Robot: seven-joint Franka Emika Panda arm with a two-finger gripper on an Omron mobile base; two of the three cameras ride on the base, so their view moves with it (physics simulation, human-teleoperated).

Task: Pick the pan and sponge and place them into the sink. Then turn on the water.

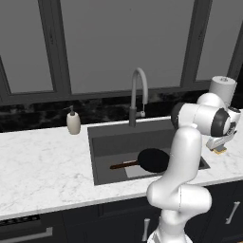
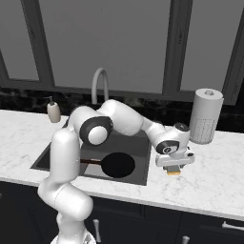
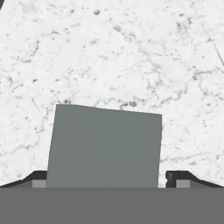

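The black pan lies in the dark sink, its reddish-brown handle pointing left. The sponge rests on the marble counter just right of the sink, yellow at its base. In the hand view the sponge's grey-green top sits between the two fingertips. My gripper is down over the sponge, open, with one finger on each side and small gaps to it. The grey gooseneck faucet stands behind the sink; no water runs.
A beige soap dispenser stands left of the faucet. A tall paper towel roll stands on the counter behind the gripper. Dark windows and a dark backsplash run along the back; cabinet fronts lie below the counter edge.
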